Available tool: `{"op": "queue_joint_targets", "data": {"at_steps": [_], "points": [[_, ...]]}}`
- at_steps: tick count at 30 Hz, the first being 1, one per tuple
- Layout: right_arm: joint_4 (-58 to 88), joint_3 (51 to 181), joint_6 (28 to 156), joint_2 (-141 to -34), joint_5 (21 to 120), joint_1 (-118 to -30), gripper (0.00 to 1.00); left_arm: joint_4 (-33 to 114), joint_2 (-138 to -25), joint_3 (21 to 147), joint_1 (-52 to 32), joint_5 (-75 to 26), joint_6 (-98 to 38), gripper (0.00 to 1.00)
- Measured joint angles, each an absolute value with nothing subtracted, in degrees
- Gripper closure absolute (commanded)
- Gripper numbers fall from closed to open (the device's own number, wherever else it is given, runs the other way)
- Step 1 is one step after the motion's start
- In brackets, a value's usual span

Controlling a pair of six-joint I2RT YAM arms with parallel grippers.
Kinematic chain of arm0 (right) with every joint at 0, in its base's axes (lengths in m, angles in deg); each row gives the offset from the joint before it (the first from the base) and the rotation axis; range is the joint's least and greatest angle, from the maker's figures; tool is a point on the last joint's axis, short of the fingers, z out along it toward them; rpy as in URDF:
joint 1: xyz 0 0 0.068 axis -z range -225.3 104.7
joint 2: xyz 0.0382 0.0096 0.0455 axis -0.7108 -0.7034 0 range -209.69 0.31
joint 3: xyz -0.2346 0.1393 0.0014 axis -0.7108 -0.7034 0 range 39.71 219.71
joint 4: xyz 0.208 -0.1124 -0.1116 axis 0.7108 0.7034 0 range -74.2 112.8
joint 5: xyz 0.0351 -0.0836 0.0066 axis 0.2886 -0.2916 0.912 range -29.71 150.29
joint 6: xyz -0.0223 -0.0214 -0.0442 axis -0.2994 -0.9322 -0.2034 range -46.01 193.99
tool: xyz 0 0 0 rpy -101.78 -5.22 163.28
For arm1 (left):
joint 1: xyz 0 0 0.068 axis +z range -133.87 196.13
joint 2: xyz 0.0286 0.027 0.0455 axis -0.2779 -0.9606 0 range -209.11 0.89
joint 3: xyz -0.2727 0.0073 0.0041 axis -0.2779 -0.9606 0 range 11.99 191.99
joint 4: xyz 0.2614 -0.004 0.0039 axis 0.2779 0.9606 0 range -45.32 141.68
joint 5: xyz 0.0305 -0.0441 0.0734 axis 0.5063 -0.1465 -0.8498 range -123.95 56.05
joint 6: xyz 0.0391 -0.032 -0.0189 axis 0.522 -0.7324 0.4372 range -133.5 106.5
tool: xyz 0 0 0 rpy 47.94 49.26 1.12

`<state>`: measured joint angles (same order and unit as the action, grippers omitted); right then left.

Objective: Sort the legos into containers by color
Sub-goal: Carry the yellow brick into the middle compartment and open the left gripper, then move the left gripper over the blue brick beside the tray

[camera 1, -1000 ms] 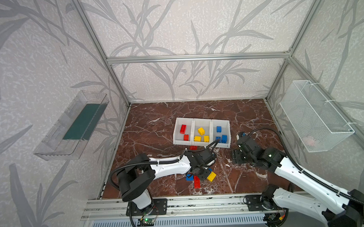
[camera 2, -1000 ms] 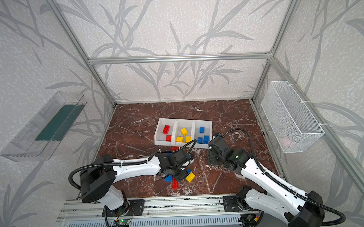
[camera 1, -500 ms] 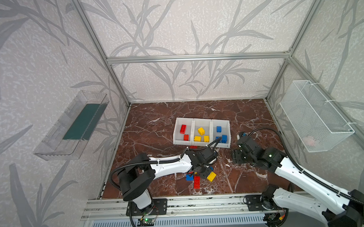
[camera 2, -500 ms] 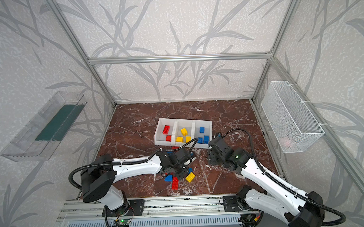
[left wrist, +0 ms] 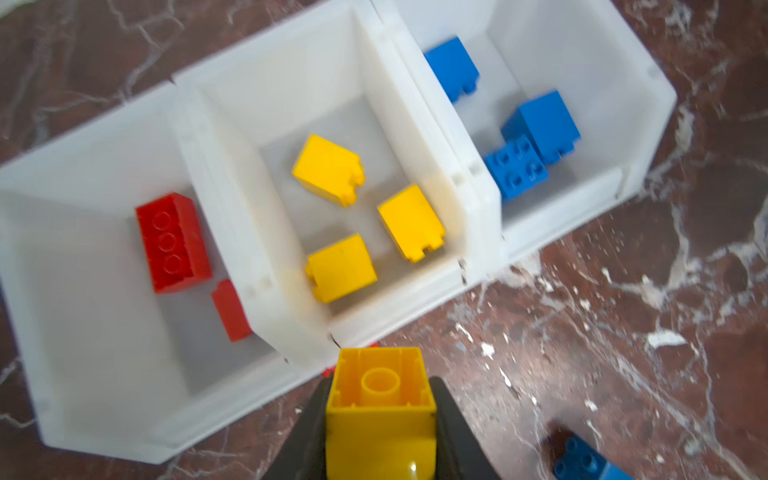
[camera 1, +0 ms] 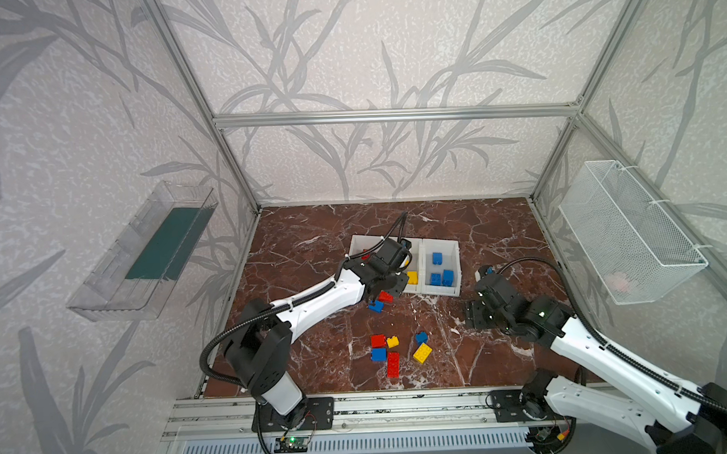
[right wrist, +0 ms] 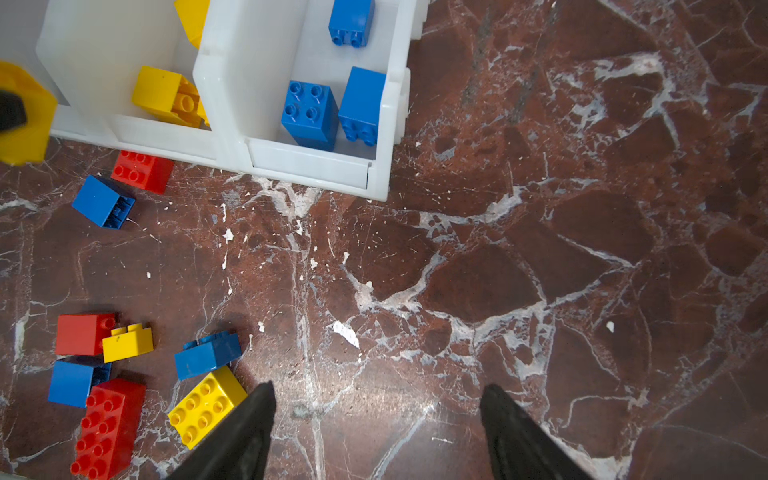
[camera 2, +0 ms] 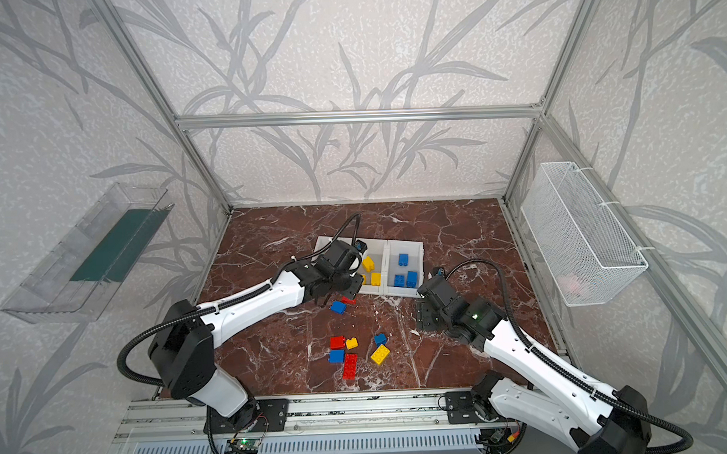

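My left pincer (left wrist: 380, 388) pinches a yellow lego (left wrist: 380, 419) at the low front of the containers (left wrist: 266, 137). I judge this the delivery step: next, carry it toward one o'clock over the middle bin (camera 1: 415, 255), then release. My right pincer (right wrist: 378, 395) hangs spread and empty at three o'clock.

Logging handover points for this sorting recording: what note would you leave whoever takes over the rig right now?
Left gripper: fingers shut on a yellow brick, at the bins' front.
Right gripper: open, empty, over the table.
Done: red bin holds two, yellow bin three, blue bin three.
Left: drop the held yellow into the yellow bin, then sort eight loose ones: a red brick and a blue brick by the bins' front, plus a cluster of six nearer the robot's base (two of each colour).
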<state>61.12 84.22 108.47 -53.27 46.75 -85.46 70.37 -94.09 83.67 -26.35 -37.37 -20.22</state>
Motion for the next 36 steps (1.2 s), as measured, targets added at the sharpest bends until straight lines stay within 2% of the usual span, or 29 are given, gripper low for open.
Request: {"op": "queue_joint_targets", "data": {"at_steps": [8, 12, 16, 26, 36], "points": [[61.6, 83.5, 109.2, -50.1, 46.4, -85.5, 0.22, 70.1, -104.5, 93.3, -22.9, -38.0, -18.6, 0.66], [62.3, 83.0, 109.4, -49.6, 46.3, -85.4, 0.22, 70.5, -107.0, 95.1, -22.5, -38.4, -18.5, 0.48], [62.5, 83.0, 109.5, -49.6, 46.3, -85.4, 0.22, 70.3, -107.4, 95.5, -22.4, -38.8, -19.3, 0.41], [62.5, 83.0, 109.5, -49.8, 46.3, -85.4, 0.22, 69.8, -106.3, 94.2, -22.4, -40.0, -19.9, 0.39], [62.4, 83.0, 109.5, -51.6, 46.8, -85.4, 0.22, 68.6, -95.8, 82.9, -22.4, -40.0, -23.4, 0.39]]}}
